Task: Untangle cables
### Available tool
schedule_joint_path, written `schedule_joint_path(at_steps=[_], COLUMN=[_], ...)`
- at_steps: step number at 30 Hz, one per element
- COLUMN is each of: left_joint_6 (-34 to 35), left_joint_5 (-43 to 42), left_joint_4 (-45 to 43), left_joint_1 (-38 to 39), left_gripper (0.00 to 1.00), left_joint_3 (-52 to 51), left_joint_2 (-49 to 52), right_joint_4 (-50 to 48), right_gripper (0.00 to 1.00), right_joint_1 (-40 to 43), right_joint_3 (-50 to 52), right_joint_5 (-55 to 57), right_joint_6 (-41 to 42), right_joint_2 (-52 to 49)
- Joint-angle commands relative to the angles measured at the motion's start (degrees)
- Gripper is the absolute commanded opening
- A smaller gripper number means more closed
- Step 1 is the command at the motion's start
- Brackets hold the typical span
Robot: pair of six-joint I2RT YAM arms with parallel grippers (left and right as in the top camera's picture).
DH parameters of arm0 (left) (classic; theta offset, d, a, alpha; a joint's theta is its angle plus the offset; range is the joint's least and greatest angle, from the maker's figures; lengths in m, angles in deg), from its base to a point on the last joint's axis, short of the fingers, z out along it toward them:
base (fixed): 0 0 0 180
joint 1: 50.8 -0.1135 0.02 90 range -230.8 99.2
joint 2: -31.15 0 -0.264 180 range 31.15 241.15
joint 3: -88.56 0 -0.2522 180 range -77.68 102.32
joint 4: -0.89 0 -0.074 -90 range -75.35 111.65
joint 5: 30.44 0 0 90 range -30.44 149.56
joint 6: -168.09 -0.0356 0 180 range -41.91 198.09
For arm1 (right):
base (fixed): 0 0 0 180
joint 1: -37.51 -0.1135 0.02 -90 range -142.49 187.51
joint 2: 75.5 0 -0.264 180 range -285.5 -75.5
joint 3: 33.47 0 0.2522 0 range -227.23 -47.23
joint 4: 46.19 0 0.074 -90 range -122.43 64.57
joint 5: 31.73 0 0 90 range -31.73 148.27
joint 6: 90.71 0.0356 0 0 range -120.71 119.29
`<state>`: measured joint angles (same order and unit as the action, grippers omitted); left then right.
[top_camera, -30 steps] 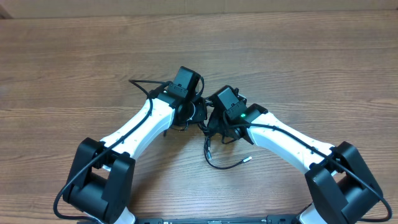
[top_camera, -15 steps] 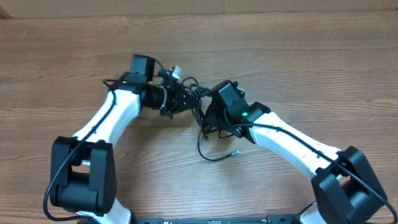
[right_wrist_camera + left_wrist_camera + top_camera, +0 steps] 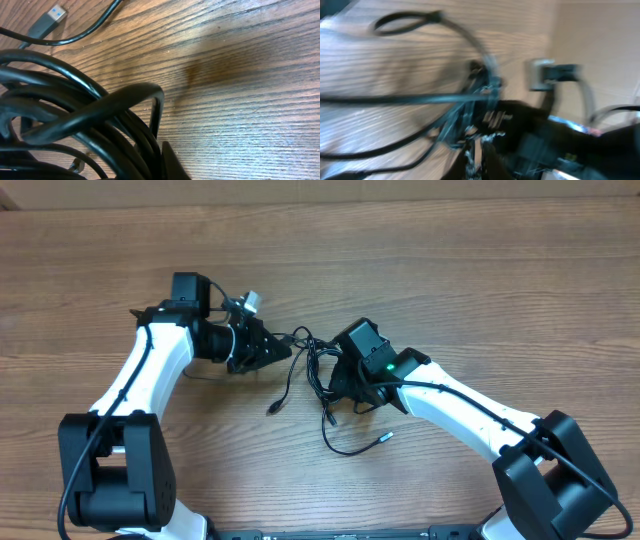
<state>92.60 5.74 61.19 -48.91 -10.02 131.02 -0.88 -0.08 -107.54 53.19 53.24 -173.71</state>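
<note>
The thin black cables (image 3: 318, 370) lie knotted mid-table between my two arms. My left gripper (image 3: 278, 345) points right, just left of the knot, and is shut on one strand that runs tight to the tangle. The left wrist view is blurred: its fingers (image 3: 492, 160) are pressed together below a stretched cable (image 3: 395, 98). My right gripper (image 3: 338, 385) sits on the knot's right side, shut on a bunch of loops (image 3: 90, 110) beside one dark finger (image 3: 172, 165). A silvery-tipped end (image 3: 385, 436) trails to the lower right. Another plug end (image 3: 272, 411) lies lower left.
The wooden table (image 3: 480, 280) extends on all sides of the cables. A plug with a blue insert (image 3: 52, 17) lies on the wood at the top left of the right wrist view. Each arm's own thicker black wire runs along its white link (image 3: 150, 375).
My left arm has swung left and away from the right gripper, pulling a strand out of the knot. The tangle has spread wider, and one plug end now lies lower left. The right gripper has barely moved.
</note>
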Motion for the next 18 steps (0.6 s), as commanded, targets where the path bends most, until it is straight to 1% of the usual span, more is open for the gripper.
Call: schedule_joint_path(at_steps=[1,3,5,6,7,11,14,15,16,17,18], left_joint_6=[-1.6,-1.6,0.3,2.6,3.9,7.7,11.6,12.8,13.0,13.0,13.0], left_joint_5=[9.2,9.6,12.7,16.4,18.2,22.0,29.1,31.5,32.0,31.8,31.8], left_joint_4=[2.3,2.3,1.8,1.1,0.7,-2.4,-4.6,-5.5,-6.0,-6.3,-6.4], left_joint_1=[3.1,5.7,8.9,11.0,12.2,16.2,18.2,19.0,19.6,20.1,20.2], left_gripper=[0.15,0.19,0.22,0.23,0.24,0.24,0.25,0.22,0.17,0.04,0.04], left_joint_3=[0.7,0.7,0.7,0.7,0.7,0.7,0.7,0.7,0.7,0.7,0.7], left_joint_2=[-1.3,-1.3,-1.3,-1.3,-1.3,-1.3,-1.3,-1.3,-1.3,-1.3,-1.3], right_joint_4=[-0.4,-0.4,-0.4,-0.4,-0.4,-0.4,-0.4,-0.4,-0.4,-0.4,-0.4], right_gripper=[0.04,0.04,0.04,0.04,0.04,0.04,0.04,0.04,0.04,0.04,0.04], right_joint_1=[0.0,0.0,0.0,0.0,0.0,0.0,0.0,0.0,0.0,0.0,0.0], right_joint_3=[0.3,0.3,0.3,0.3,0.3,0.3,0.3,0.3,0.3,0.3,0.3], right_joint_5=[0.0,0.1,0.1,0.1,0.1,0.1,0.1,0.1,0.1,0.1,0.1], right_joint_6=[-0.4,-0.4,-0.4,-0.4,-0.4,-0.4,-0.4,-0.4,-0.4,-0.4,-0.4], right_joint_2=[-0.2,-0.2,-0.2,-0.2,-0.2,-0.2,-0.2,-0.2,-0.2,-0.2,-0.2])
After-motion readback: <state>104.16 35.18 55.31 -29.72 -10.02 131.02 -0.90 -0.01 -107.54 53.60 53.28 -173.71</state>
